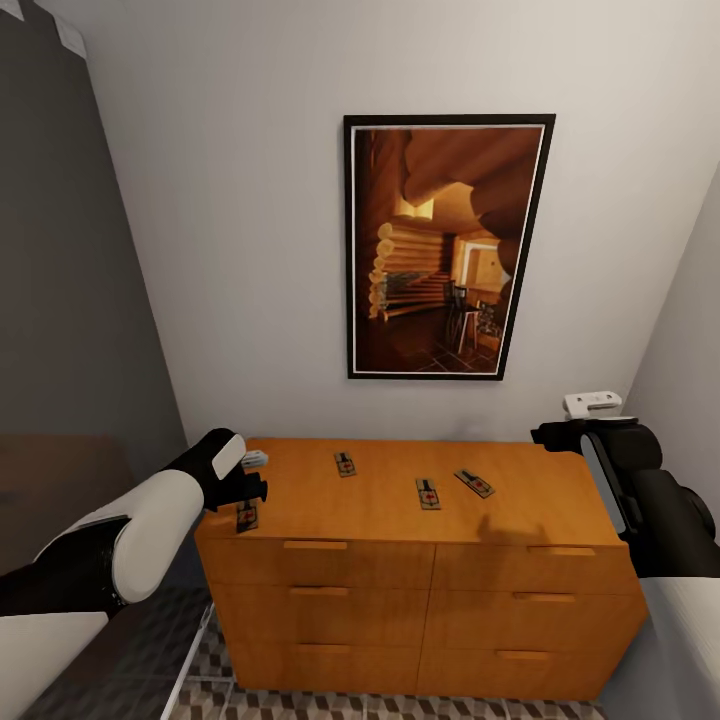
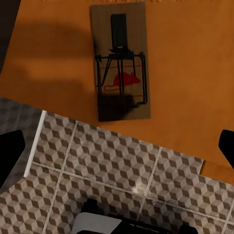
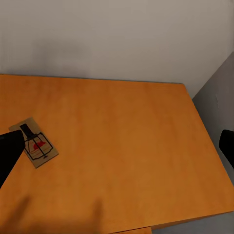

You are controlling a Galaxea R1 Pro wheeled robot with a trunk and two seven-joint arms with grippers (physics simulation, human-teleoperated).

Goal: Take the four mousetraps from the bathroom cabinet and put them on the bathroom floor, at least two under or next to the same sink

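The orange-brown cabinet (image 1: 400,565) stands against the white wall, and all mousetraps lie flat on its top. One mousetrap (image 1: 247,516) (image 2: 119,61) rests at the front left corner, just beneath my left gripper (image 1: 243,490) (image 2: 117,151), which hovers open above it. Three more lie further right: a mousetrap (image 1: 345,463), a mousetrap (image 1: 428,493) and a mousetrap (image 1: 474,483) (image 3: 35,142). My right gripper (image 1: 548,435) (image 3: 117,151) hangs open over the top's right end, apart from that last trap. The cube-patterned bathroom floor (image 1: 300,705) (image 2: 112,165) shows below. The bathroom sink is out of view.
A framed picture (image 1: 447,247) hangs above the cabinet. A dark grey wall (image 1: 70,300) closes the left side and a white wall (image 1: 690,340) the right corner. A small white device (image 1: 592,403) sits above my right wrist.
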